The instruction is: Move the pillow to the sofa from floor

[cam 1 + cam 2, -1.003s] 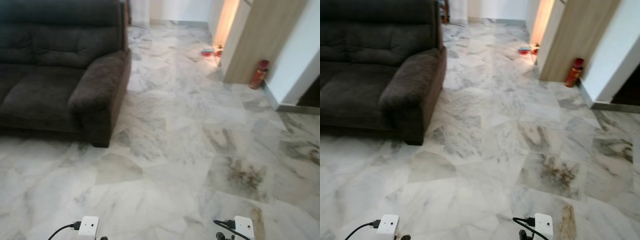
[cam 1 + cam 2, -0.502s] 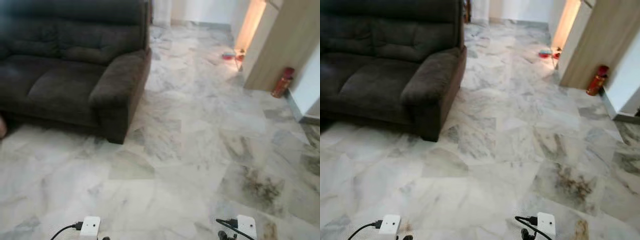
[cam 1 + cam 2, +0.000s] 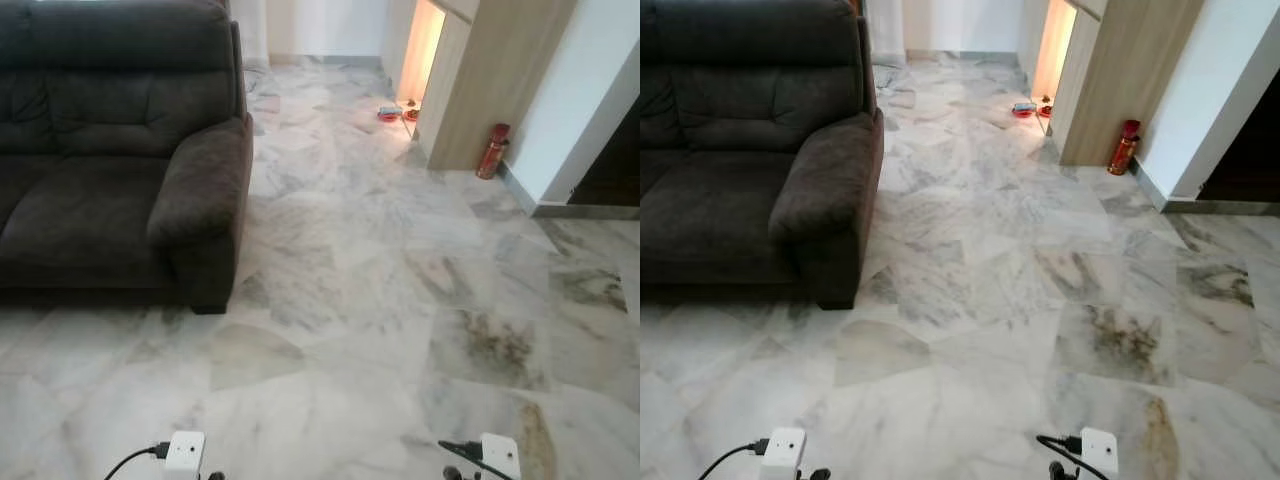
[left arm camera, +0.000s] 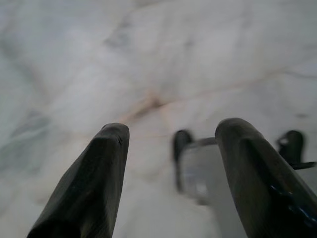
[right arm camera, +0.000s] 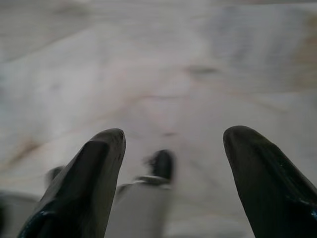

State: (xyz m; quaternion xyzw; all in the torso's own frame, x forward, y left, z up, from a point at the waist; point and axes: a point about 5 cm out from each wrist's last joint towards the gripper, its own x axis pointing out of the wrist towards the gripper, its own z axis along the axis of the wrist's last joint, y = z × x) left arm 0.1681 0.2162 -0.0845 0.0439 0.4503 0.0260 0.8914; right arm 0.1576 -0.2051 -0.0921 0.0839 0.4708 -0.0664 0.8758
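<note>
A dark brown sofa (image 3: 100,190) stands at the left on the pale marble floor (image 3: 380,300), its padded armrest (image 3: 200,185) nearest me. My left gripper (image 4: 171,144) hangs open over bare floor, nothing between its fingers (image 4: 94,183). My right gripper (image 5: 173,144) is likewise open above the marble, holding nothing. Both arms hang low; their white wrist boxes (image 3: 184,452) (image 3: 499,455) peek in at the lower edge of the eye views.
A wooden partition (image 3: 500,80) stands at the back right with a red fire extinguisher (image 3: 490,152) at its foot. Small red items (image 3: 390,113) lie by a lit doorway. A dark opening (image 3: 615,170) is at the far right.
The view has swung from left back to the right and tilted up; more of the sofa back and the far room show now. Both arms hang as before.
</note>
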